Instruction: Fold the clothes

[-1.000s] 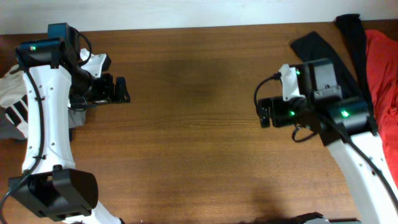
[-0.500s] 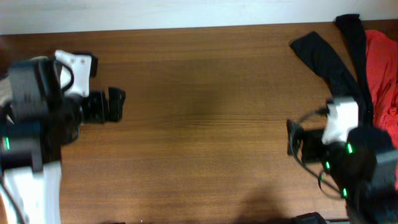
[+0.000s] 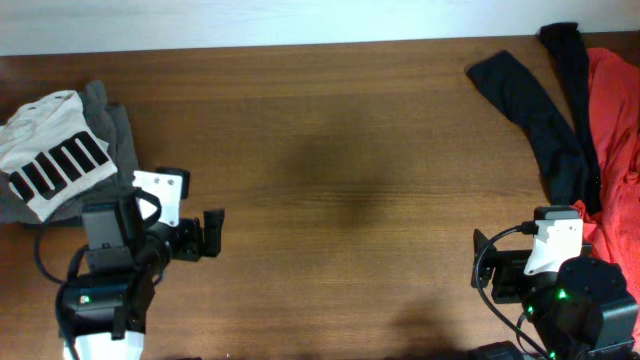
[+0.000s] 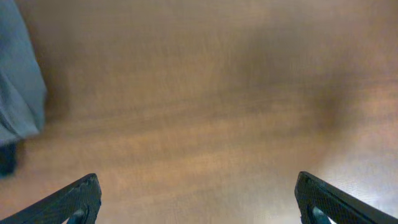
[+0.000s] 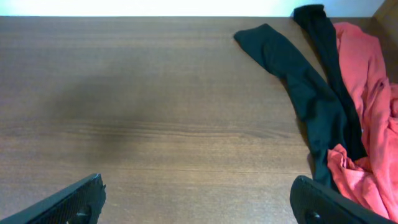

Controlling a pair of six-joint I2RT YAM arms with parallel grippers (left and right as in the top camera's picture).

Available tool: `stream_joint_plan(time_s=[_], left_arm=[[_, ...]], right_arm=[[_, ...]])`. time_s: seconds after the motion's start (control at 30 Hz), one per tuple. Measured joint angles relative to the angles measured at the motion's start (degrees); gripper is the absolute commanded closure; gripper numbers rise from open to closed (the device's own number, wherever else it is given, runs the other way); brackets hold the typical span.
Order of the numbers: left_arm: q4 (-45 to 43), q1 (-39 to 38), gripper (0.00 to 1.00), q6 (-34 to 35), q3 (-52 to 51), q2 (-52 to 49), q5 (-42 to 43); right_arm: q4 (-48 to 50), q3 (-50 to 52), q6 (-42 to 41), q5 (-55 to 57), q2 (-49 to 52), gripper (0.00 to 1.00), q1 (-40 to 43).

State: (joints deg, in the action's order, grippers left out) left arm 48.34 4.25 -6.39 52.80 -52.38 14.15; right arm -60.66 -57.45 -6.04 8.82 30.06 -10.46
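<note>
A folded white T-shirt [image 3: 55, 150] with black bars lies at the far left on a grey garment [image 3: 112, 125]. A long black garment [image 3: 535, 115] stretches along the far right, beside an orange-red one [image 3: 615, 120]. My left gripper [image 3: 215, 234] hovers open over bare wood, below and right of the white shirt, holding nothing. My right gripper [image 3: 481, 262] is open near the front right, short of the black garment. In the left wrist view the left gripper [image 4: 199, 199] frames bare table, with grey cloth [image 4: 18, 87] at the left edge. The right gripper [image 5: 199, 199] faces bare table, with the black garment [image 5: 298, 81] and the orange-red one [image 5: 367, 112] off to the right.
The brown wooden table [image 3: 340, 150] runs to a pale wall strip along its far edge. The orange-red garment reaches the right edge of the table.
Both arms have drawn back toward the near edge of the table. The left arm has come off the white shirt, which now shows fully. Both grippers stay open.
</note>
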Motion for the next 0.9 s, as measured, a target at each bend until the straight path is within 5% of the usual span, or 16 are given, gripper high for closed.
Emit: stream_joint_plan(time_s=[0.6,0.9], left_arm=[[1.14,0.0,0.01,0.0,-0.09,-6.71,0.0],[1.14,0.0,0.01,0.0,-0.09,-7.43,0.0]], right_arm=[[-0.11,0.02,0.07,0.24,0.0,0.01,0.0],[18.75,19.04,0.07,0.39,-6.75,0.01,0.0]])
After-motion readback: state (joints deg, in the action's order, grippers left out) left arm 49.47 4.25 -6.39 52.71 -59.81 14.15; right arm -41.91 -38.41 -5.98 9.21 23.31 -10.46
